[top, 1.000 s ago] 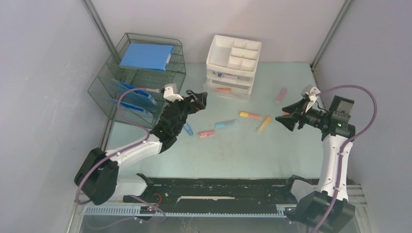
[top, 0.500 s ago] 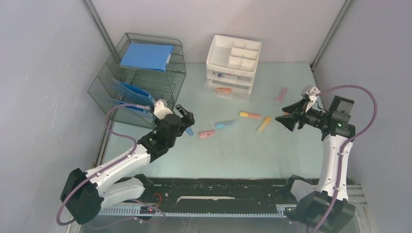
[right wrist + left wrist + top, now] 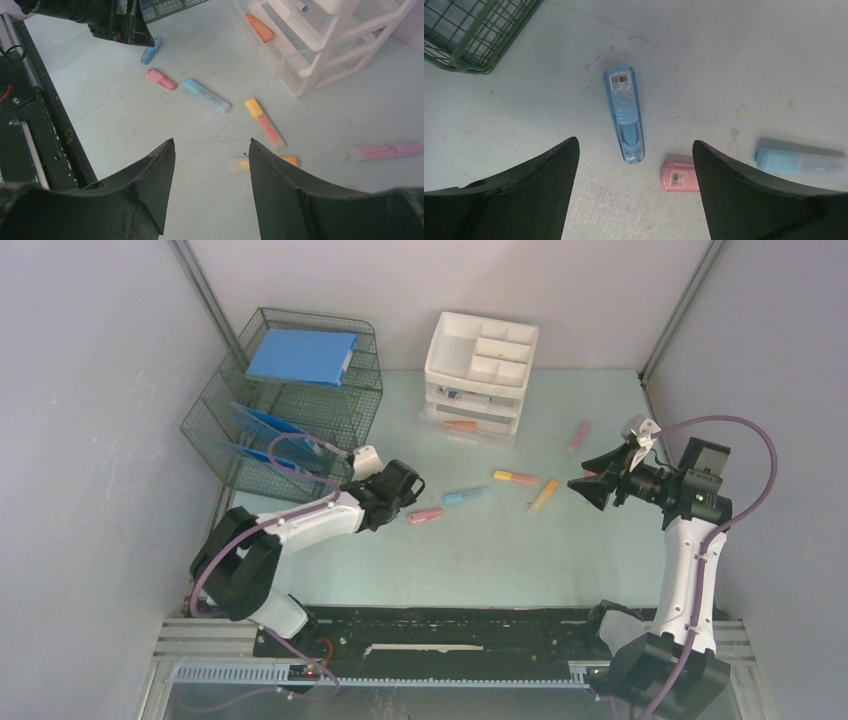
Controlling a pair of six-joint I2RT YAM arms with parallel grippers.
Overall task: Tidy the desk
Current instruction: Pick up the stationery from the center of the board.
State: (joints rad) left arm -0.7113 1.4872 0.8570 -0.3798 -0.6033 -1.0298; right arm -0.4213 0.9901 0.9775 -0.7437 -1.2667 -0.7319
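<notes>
Your tabletop (image 3: 480, 560) is the pale mint-green surface that fills the middle of the top view, with the loose highlighters scattered across its centre.

Your left end effector (image 3: 635, 144) hangs low over the left-centre of the tabletop, its fingers wide apart with nothing gripped. In the left wrist view a blue highlighter (image 3: 625, 115) lies flat between the two fingertips, its barcoded end pointing away from the camera; the view does not show whether either finger touches it. Just beside its near end lies a pink highlighter (image 3: 680, 176), and a light-blue highlighter (image 3: 799, 161) lies further right, apart from both.

Your right end effector (image 3: 212, 142) is held above the right side of the tabletop, aimed toward the centre; its fingers also stand apart and empty. Below it in the right wrist view lie a yellow-and-orange highlighter (image 3: 265, 124) and a blurred yellow one (image 3: 265, 162), with a pink-and-purple highlighter (image 3: 387, 150) off to the right.

At the back left stands a green wire-mesh tray rack (image 3: 300, 410) with a blue folder (image 3: 300, 357) on its top tier. At the back centre stands a white drawer organiser (image 3: 480, 365) – an orange highlighter (image 3: 260, 27) lies at its foot, and you cannot tell whether it is on the tabletop or in the clear bottom drawer.
</notes>
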